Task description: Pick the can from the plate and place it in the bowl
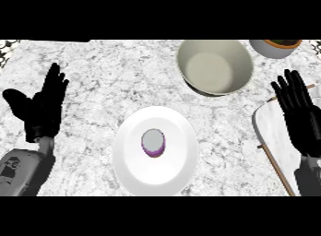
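Sitting untouched: small purple-sided can with grey top [153, 142] is upright at the middle of the white round plate [154, 152] on the marble counter [95, 69]. Beige ceramic bowl [214, 66] up right holds nothing. Left hand [44, 108] and right hand [305, 117] rest flat-open at either side, holding nothing. Pick, carry and place all remain.

On the counter [88, 69] there are one plate [133, 161], one can [153, 143], one bowl [214, 67] and one small pot [276, 47].
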You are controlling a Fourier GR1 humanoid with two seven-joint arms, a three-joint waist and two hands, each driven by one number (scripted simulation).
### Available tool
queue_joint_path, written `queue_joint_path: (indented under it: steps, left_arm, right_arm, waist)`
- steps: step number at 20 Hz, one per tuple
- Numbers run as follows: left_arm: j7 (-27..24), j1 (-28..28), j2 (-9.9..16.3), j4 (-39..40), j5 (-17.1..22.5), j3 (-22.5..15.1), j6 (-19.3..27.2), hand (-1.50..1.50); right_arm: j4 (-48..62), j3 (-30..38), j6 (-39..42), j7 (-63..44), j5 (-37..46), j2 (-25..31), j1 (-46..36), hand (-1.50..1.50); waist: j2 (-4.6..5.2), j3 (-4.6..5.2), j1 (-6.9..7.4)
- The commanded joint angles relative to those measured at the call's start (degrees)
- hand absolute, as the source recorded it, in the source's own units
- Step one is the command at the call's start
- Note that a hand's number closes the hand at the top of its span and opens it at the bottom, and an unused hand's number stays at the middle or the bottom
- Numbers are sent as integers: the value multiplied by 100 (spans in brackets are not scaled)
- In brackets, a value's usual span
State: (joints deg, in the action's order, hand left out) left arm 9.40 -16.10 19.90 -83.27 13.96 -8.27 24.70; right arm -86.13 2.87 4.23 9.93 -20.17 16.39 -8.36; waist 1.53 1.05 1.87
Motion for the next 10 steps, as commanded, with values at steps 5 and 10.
queue_joint_path:
  steps: [5, 10]
  left_arm:
    - [-697, -362, 371, -198, -35, 216, -527, 0]
    - [-802, -153, 513, -198, 92, 363, -704, 0]
  right_arm:
    - [-433, -2428, -436, -661, 910, -1590, -1312, -150]
    - [-237, -2641, -2591, -564, 3348, -1602, -1370, -150]
  waist:
    - [-152, -60, 393]
    - [-250, -36, 97]
